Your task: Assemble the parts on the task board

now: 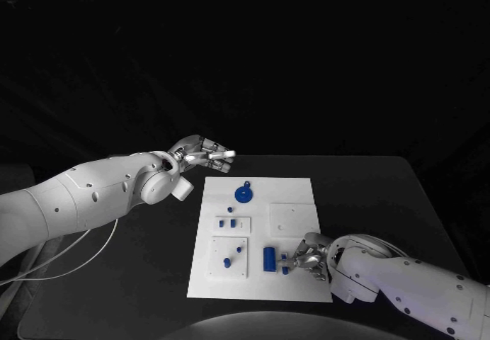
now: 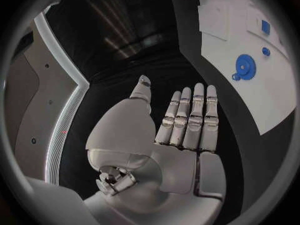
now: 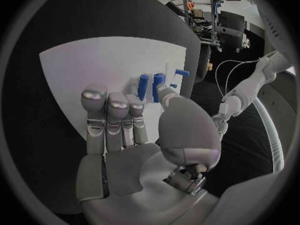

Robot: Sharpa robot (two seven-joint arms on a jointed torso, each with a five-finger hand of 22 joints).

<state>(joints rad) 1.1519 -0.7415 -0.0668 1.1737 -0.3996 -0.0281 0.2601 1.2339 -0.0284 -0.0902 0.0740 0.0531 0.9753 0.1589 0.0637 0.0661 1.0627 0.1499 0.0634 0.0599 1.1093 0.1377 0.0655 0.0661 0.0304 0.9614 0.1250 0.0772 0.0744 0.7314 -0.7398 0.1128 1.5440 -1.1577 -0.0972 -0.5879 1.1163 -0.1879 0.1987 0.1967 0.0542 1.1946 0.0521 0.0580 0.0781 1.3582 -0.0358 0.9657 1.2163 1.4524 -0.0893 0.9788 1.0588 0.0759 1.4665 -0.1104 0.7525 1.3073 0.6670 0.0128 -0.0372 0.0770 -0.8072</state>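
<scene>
**Parts waiting on the board, one hand close by**

Parts are spread over the white task board [image 1: 289, 191], which lies flat in the middle of the black counter [image 1: 408, 205]. A round blue part [image 1: 243, 193] is seen near the far end of the board. Small blue pieces [image 1: 226, 223] are set in little white plates further along. A long blue part [image 1: 270, 258] lies near the close end.

The right hand [image 1: 306, 256] is held low over the close end of the board, just beside the long blue part. Its fingers [image 3: 107, 116] are closed around a small blue piece. It is likely placed there so that the small piece can be picked up next.

The left hand [image 1: 201, 154] is held off the far left corner of the board, above the counter. Its fingers [image 2: 190, 117] are stretched out flat and nothing is gripped. It seems to be kept out of the way so the board stays free.
</scene>
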